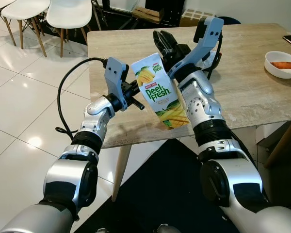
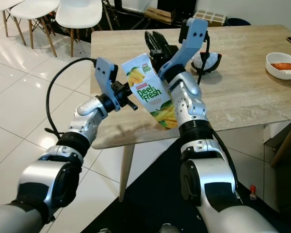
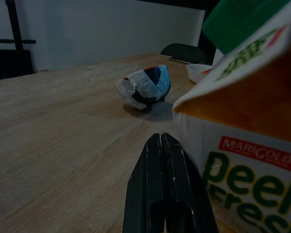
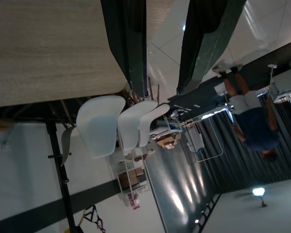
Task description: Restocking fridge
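Juice carton leaning at the desk's near edge, between the two pincers.

The juice carton [image 1: 161,92] stands tilted on the wooden desk [image 1: 242,92], top toward 11 o'clock. The left pincer [image 1: 138,103], fingers pressed together, sits at the carton's 9 o'clock, its tip touching or just beside the carton's face. The right pincer [image 1: 162,41], fingers apart and holding nothing, reaches past the carton's top toward 12 o'clock; its forearm lies along the carton's 3 o'clock side. A crumpled wrapper bundle [image 3: 145,87] lies farther in on the desk. A white bowl [image 1: 282,64] holding something orange sits at the far 3 o'clock edge. White chairs [image 1: 68,17] stand beyond, around 11 o'clock.
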